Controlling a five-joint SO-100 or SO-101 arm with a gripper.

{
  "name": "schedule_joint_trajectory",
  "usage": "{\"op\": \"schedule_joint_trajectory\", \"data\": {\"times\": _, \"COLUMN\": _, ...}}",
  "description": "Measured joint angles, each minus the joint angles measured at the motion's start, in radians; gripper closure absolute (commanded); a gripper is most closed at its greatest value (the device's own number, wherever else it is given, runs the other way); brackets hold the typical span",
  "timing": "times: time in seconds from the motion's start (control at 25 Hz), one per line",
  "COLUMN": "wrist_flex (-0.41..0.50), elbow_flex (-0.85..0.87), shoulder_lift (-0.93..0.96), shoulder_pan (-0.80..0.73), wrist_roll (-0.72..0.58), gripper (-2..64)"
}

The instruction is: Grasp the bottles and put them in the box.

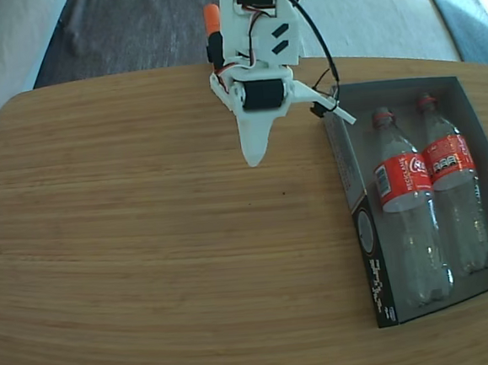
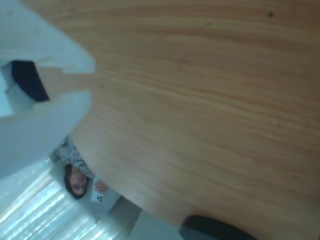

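Nothing is being held by the hand [image 1: 254, 152], which is hanging over the bare wooden counter [image 1: 147, 241] with its fingers drawn nearly together, a thin gap showing in the wrist view. Both bottles [image 1: 409, 212] [image 1: 456, 195] are lying side by side, touching, in the box [image 1: 361, 224], well right of the hand in the fixed view.

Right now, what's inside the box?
Two bottles lie side by side in the box: one bottle on the left in the fixed view, the other bottle to its right, necks toward the far end. The floor beneath them is hidden. The claw holds nothing.
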Motion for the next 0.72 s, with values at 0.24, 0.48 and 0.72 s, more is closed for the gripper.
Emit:
{"op": "schedule_joint_trajectory", "data": {"times": 0.24, "wrist_flex": 0.000, "elbow_flex": 0.098, "shoulder_lift": 0.094, "shoulder_pan": -0.006, "wrist_roll": 0.164, "gripper": 61.9}}
{"op": "schedule_joint_trajectory", "data": {"times": 0.48, "wrist_flex": 0.000, "elbow_flex": 0.183, "shoulder_lift": 0.193, "shoulder_pan": -0.094, "wrist_roll": 0.183, "gripper": 61.9}}
{"op": "schedule_joint_trajectory", "data": {"times": 0.72, "wrist_flex": -0.025, "elbow_flex": 0.262, "shoulder_lift": 0.235, "shoulder_pan": -0.141, "wrist_roll": 0.308, "gripper": 61.9}}
